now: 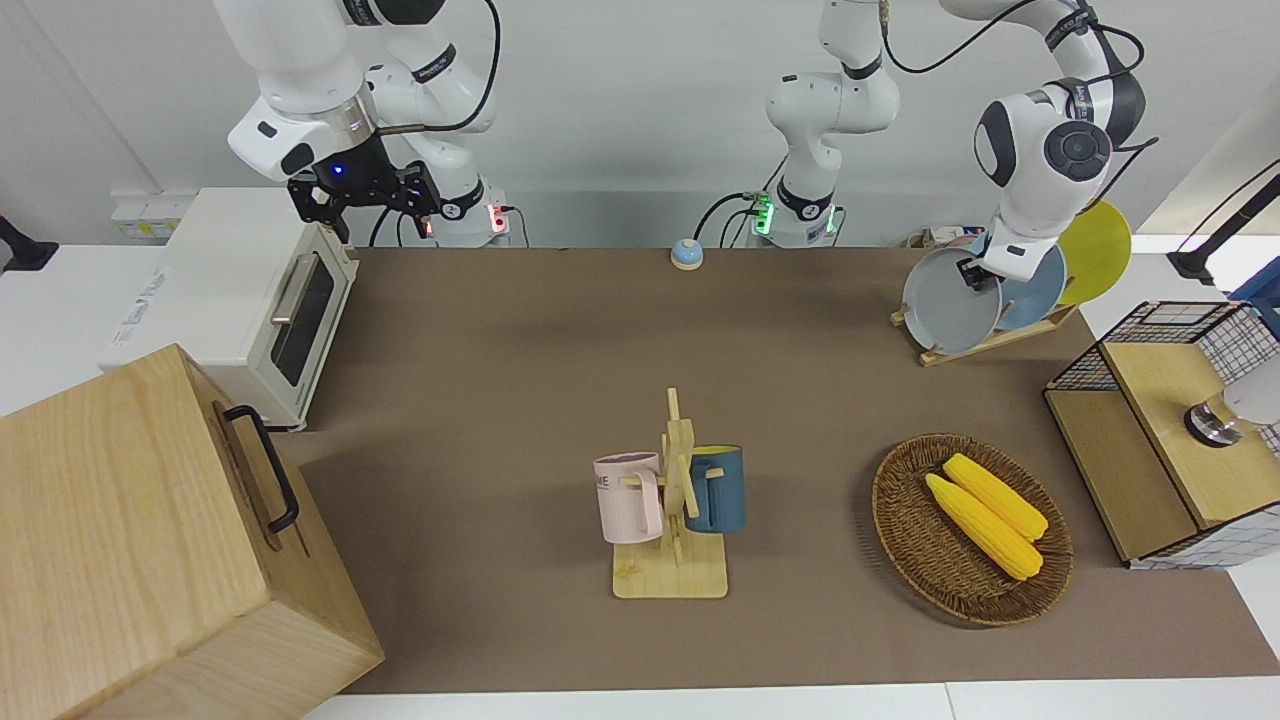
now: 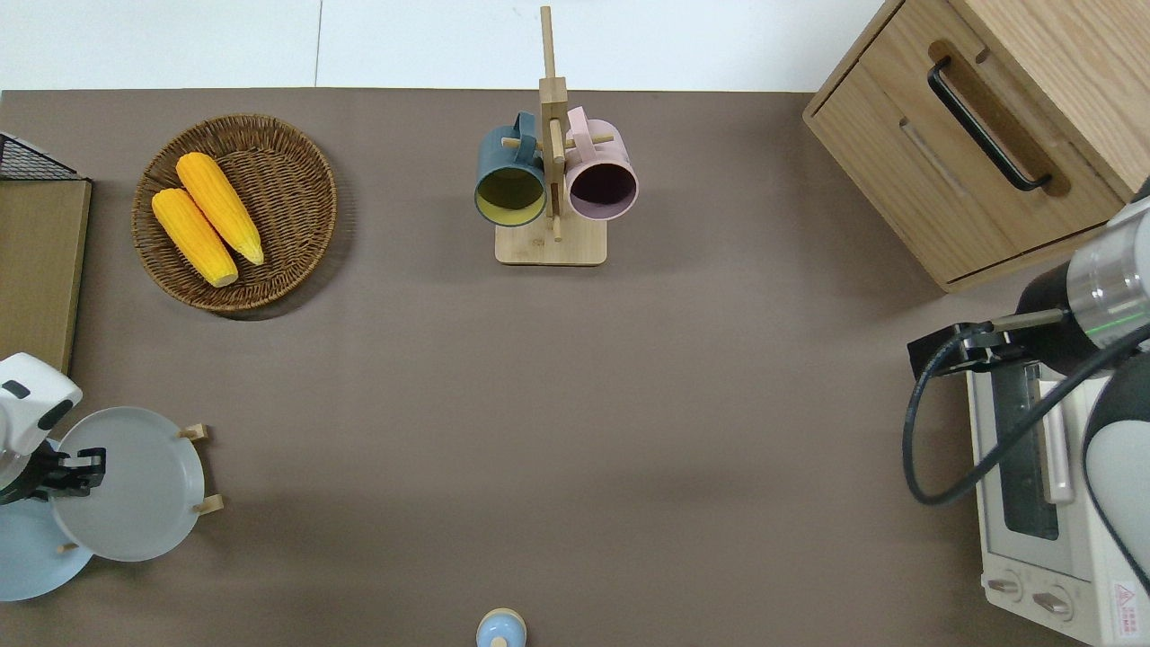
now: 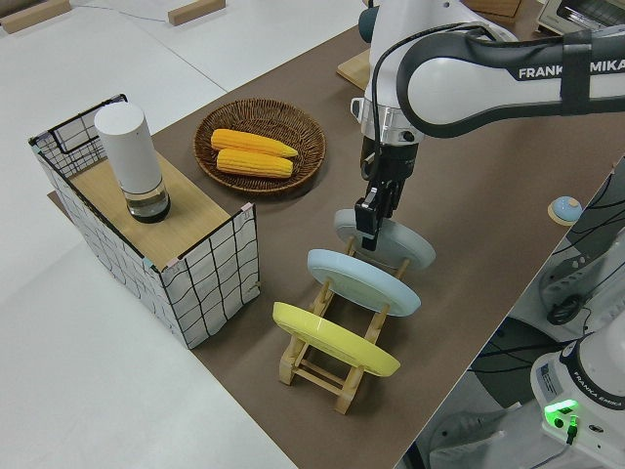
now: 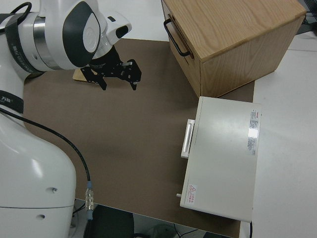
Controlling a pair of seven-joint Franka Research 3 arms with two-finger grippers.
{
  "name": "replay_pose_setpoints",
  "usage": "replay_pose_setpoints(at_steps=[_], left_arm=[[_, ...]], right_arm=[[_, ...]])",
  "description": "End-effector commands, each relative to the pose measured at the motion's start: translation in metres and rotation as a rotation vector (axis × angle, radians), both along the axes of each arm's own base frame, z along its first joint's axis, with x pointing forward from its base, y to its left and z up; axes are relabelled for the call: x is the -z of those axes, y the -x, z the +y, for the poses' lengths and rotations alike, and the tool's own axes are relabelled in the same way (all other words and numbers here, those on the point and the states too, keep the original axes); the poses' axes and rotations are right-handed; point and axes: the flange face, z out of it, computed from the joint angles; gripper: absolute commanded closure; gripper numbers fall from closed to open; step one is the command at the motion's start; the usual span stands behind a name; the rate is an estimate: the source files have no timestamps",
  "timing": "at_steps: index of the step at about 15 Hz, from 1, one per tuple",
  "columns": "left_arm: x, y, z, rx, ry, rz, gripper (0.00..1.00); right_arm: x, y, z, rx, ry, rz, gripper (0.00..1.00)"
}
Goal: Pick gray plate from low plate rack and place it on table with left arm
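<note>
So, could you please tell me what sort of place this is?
Probably a robotics lab staged as a kitchen: a toaster oven, a mug stand and a plate rack on one table.

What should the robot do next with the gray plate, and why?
Probably lift it gently up out of the low plate rack. The left gripper is closing on the top rim of the gray plate, but the plate's bottom sits in the rack's end slot, next to the light blue plate. Rising first should free it before it goes to the bare table. The right arm is parked.
</note>
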Motion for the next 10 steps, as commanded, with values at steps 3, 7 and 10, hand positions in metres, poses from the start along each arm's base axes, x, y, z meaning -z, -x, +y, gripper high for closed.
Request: replay_pose_setpoints(at_steps=[3,7,10], left_arm=[[0.007,0.008,0.007,0.006,0.009,0.002,1.0],[0.004,0.007,0.006,0.008,0.008,-0.002,1.0],[-0.008,0.004,0.004,0.031,0.032,-0.003,1.0]], right_arm=[[-0.004,0.002,-0.002,0.014,0.007,0.0,0.017],[-0.003,0.002,-0.002,0.014,0.007,0.002,0.017],[-0.004,0.002,-0.003,0.016,0.008,0.0,0.017]])
